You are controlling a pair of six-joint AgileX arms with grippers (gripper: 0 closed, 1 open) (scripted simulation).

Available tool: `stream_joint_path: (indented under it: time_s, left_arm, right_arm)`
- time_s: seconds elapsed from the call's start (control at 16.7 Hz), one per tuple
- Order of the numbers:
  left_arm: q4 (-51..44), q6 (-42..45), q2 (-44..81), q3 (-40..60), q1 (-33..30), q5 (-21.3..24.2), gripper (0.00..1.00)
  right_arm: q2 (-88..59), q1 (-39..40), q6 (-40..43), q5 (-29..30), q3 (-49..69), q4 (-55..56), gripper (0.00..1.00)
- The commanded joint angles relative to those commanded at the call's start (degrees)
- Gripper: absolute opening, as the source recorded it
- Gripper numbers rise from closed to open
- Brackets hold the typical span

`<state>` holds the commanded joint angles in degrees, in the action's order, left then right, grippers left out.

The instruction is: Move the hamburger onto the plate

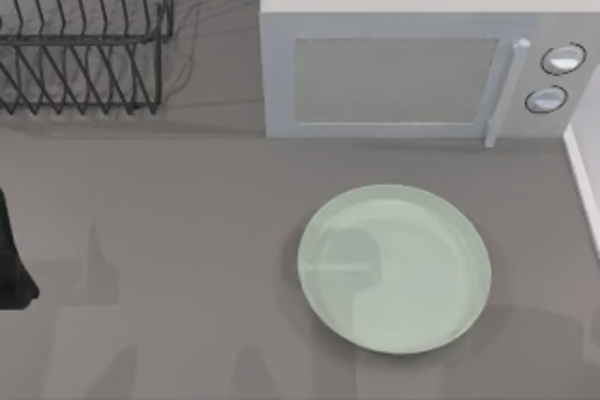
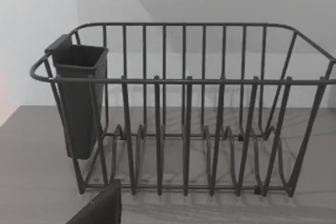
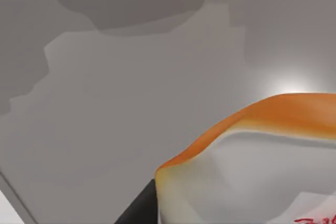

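The plate (image 1: pixel 394 269), round, pale mint green and glossy, lies on the grey table in front of the microwave, with nothing on it. The hamburger (image 3: pixel 273 113) sits very close in the right wrist view as an orange-edged pale shape over grey table. A dark part of my right gripper (image 3: pixel 137 209) touches its edge; the gripper holds the hamburger. My left arm (image 1: pixel 9 269) is parked at the table's left edge. A dark corner of my left gripper (image 2: pixel 100 209) faces the dish rack.
A white microwave (image 1: pixel 403 53) with its door shut stands at the back, right of centre. A dark wire dish rack (image 1: pixel 84 35) with a cutlery cup (image 2: pixel 79 98) occupies the back left. A white wall edge (image 1: pixel 583 175) bounds the right side.
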<state>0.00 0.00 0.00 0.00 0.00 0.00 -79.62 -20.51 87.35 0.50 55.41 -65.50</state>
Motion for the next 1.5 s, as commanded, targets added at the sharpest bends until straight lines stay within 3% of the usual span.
stream_joint_path:
  time_s: [0.36, 0.6, 1.08, 1.26, 1.5]
  left_arm:
    - [0.0, 0.0, 0.0, 0.0, 0.0, 0.0, 1.0]
    - [0.0, 0.0, 0.0, 0.0, 0.0, 0.0, 1.0]
    - [0.0, 0.0, 0.0, 0.0, 0.0, 0.0, 1.0]
    - [0.0, 0.0, 0.0, 0.0, 0.0, 0.0, 1.0]
    - [0.0, 0.0, 0.0, 0.0, 0.0, 0.0, 1.0]
  right_arm:
    - [-3.41, 3.99, 3.85, -0.02, 3.16, -0.31, 0.0]
    - [-12.42, 16.88, 16.78, -0.22, 12.22, -1.44, 0.0]
    - [-32.72, 51.26, 46.21, -1.05, 32.76, -2.7, 0.0]
    - [-36.6, 57.47, 52.11, -0.96, 37.38, -2.37, 0.0]
    - [-37.33, 58.56, 53.19, -0.91, 38.28, -2.28, 0.0]
